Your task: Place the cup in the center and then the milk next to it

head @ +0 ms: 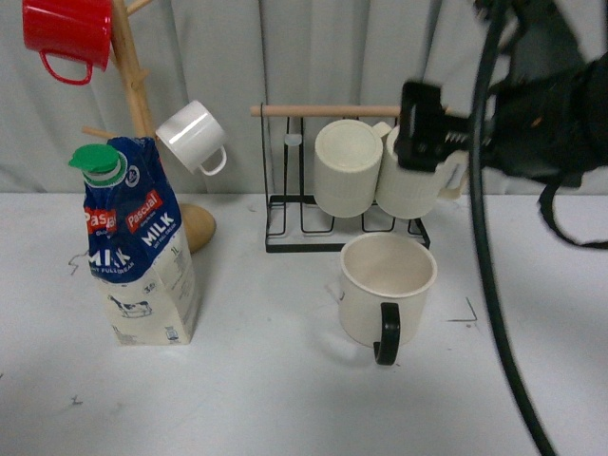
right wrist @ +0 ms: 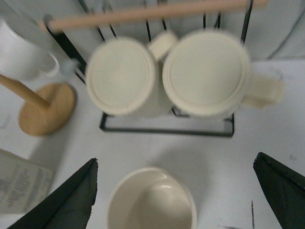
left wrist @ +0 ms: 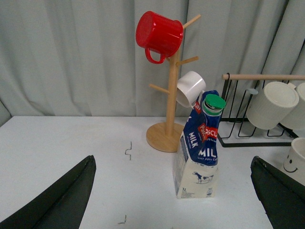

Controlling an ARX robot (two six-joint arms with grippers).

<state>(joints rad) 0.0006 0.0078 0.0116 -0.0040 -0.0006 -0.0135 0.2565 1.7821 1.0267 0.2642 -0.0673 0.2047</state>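
The cup (head: pixel 385 285), a wide cream mug with a black handle turned to the front, stands upright on the white table just in front of the rack. It also shows in the left wrist view (left wrist: pixel 298 160) by its smiley face, and from above in the right wrist view (right wrist: pixel 151 202). The milk (head: pixel 142 242) stands upright at the left, green cap on top. It also shows in the left wrist view (left wrist: pixel 198 152). My right gripper (right wrist: pixel 176 161) is open and empty, above and just behind the cup. My left gripper (left wrist: pixel 172 161) is open and empty, facing the milk from a distance.
A black wire rack (head: pixel 342 223) with a wooden bar holds two ribbed cream mugs (head: pixel 350 166) right behind the cup. A wooden mug tree (head: pixel 142 104) behind the milk carries a red mug (head: pixel 66 33) and a small white mug (head: pixel 193 136). My right arm (head: pixel 546 104) and its cable hang at the right.
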